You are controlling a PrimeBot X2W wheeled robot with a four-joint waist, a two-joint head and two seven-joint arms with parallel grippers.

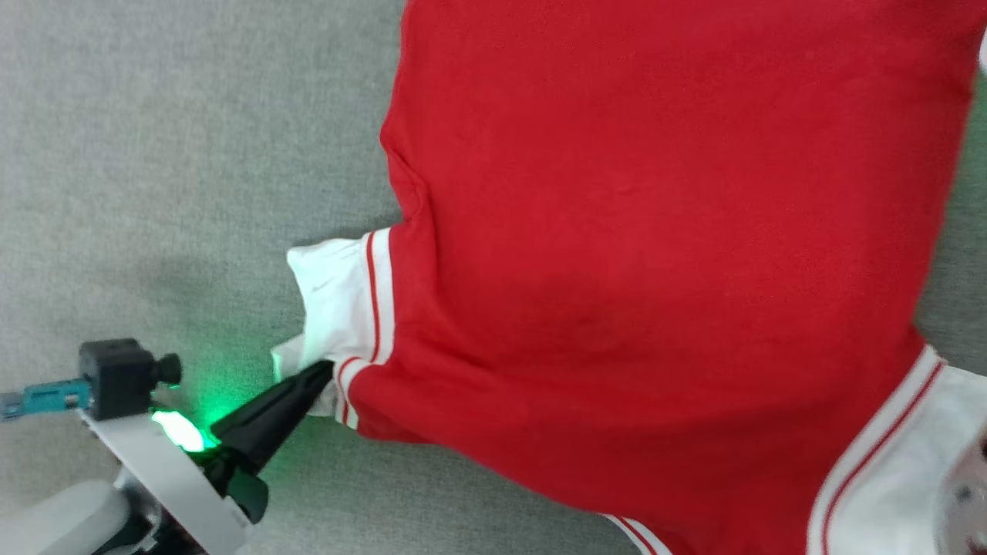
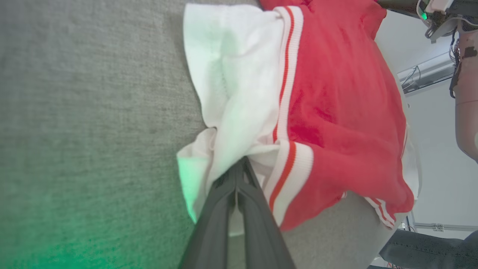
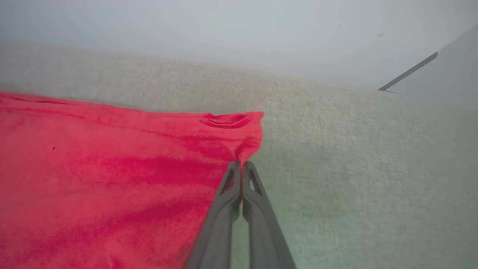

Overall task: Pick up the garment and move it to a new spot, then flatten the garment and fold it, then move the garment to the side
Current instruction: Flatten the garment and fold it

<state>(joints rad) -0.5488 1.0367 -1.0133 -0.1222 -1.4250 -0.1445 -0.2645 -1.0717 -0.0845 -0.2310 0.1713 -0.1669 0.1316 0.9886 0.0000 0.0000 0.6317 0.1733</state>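
Note:
The garment (image 1: 617, 231) is bright red, with white bands striped in thin red, and lies spread over the grey cloth surface (image 1: 154, 154). At the lower left my left gripper (image 1: 324, 371) is shut on its white edge beside a striped band. In the left wrist view the left gripper (image 2: 242, 161) pinches the white lining of the garment (image 2: 336, 112), fingers pressed together. My right gripper (image 3: 242, 163) is shut on a red corner of the garment (image 3: 93, 168), which bunches slightly at the tips.
The grey surface (image 3: 354, 168) ends at a far edge with a pale wall (image 3: 224, 30) behind it. Bare surface (image 2: 74, 112) stretches to the left of the garment. A brownish arm part (image 2: 466, 93) and a dark shape (image 2: 429, 250) stand beyond the surface.

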